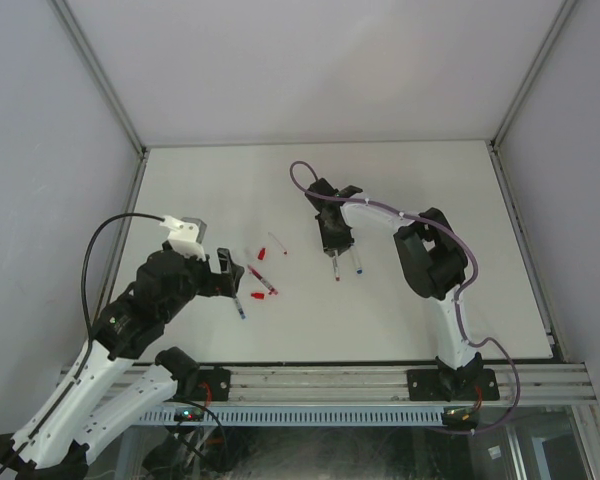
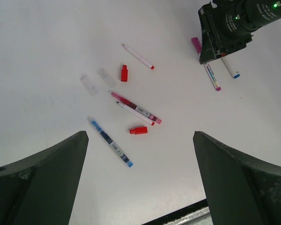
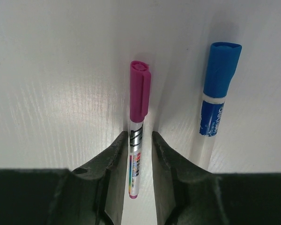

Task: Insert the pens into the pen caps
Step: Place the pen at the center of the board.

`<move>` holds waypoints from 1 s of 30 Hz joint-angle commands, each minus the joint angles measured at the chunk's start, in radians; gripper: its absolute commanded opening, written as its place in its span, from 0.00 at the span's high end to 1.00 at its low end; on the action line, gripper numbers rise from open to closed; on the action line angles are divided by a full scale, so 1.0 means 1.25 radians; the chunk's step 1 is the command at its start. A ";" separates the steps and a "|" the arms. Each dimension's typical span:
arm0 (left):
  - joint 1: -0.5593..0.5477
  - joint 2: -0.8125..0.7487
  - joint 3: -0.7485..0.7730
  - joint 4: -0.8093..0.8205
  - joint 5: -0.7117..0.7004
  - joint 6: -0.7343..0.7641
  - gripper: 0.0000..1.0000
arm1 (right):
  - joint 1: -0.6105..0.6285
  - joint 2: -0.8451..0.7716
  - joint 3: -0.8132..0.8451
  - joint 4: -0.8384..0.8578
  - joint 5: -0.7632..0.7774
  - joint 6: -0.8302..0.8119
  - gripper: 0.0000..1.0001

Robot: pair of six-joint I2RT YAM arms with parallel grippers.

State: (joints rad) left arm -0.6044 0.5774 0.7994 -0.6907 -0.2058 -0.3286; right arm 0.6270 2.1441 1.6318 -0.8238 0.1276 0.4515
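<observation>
White matte table [image 1: 430,200], fine grain showing close up, pale panels on three sides.

Left gripper [image 1: 226,270] hangs over the loose cluster at the near left. Its broad dark fingers [image 2: 47,178] are spread as wide as they go with nothing between them. I judge it parked there to watch while the other arm works.

Right gripper [image 3: 140,140] is low near mid-table. Its tapered black fingers [image 3: 110,164] straddle the barrel of a thin white pen with a magenta cap [image 3: 139,91]. The pen lies flat on the table and a sliver of gap shows on one side, so the hold reads slack, not clenched. The cap is seated fully home, so this looks like a finished pen laid aside.

Just beside it, roughly parallel and not touching, is a white pen with a glossy blue cap [image 3: 220,70], also closed.

The cluster under the left wrist looks not yet done:
- a slim blue-ended pen [image 2: 110,142], lying alone
- a translucent pink-red pen [image 2: 136,107], tight against a white red-tipped pen [image 2: 135,113]; I cannot tell whether they touch
- a second white red-tipped pen [image 2: 138,56], apart from the rest

Smallest things:
- two stubby opaque red caps, one [image 2: 124,73] above the pair and one [image 2: 138,130] below it
- two clear plastic sleeves, faint against the white, one [image 2: 89,85] and the other [image 2: 106,77]
</observation>
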 commanded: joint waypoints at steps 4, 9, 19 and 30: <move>0.005 0.001 -0.015 0.030 0.001 0.010 0.00 | -0.005 -0.119 -0.014 0.056 -0.021 -0.017 0.71; 0.005 -0.008 -0.016 0.027 -0.013 0.005 0.00 | 0.009 -0.199 -0.025 0.077 -0.019 -0.065 0.56; 0.005 -0.092 -0.026 0.030 -0.084 -0.014 0.00 | 0.094 -0.254 -0.069 0.182 -0.066 -0.108 0.28; 0.005 -0.209 -0.035 0.026 -0.188 -0.035 0.00 | 0.200 -0.240 -0.097 0.331 -0.123 -0.036 0.17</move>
State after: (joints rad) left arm -0.6037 0.3378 0.7647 -0.6903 -0.3698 -0.3542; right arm 0.8524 1.8648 1.5314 -0.5514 -0.0021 0.3534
